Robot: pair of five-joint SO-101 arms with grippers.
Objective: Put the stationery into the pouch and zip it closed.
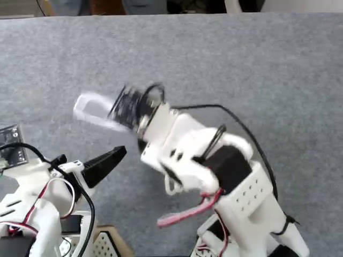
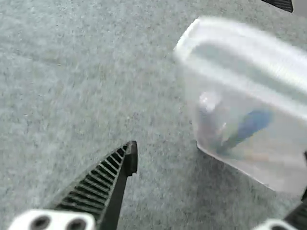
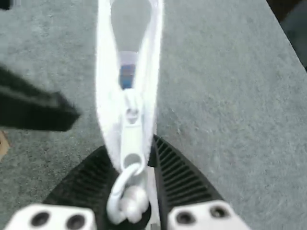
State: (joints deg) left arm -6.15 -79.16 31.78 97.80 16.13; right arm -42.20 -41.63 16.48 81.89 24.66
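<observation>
The clear pouch (image 1: 91, 111) with a white zipper hangs blurred over the grey mat, left of centre. My right gripper (image 1: 130, 108) is shut on one end of it. In the right wrist view the black fingers (image 3: 175, 172) pinch the pouch (image 3: 128, 57) just past the zipper slider (image 3: 130, 139); the zipper is open beyond the slider. A blue item (image 2: 249, 127) and other stationery lie inside the pouch (image 2: 244, 96). My left gripper (image 2: 216, 165) stands open just short of the pouch's side, its one finger (image 2: 112, 177) over bare mat.
The grey mat (image 1: 257, 64) covers the whole table, with its far edge (image 1: 171, 15) at the back. A pale wooden piece (image 1: 115, 241) sits by the left arm's base at the near edge. The left arm's dark finger (image 3: 36, 108) crosses the right wrist view.
</observation>
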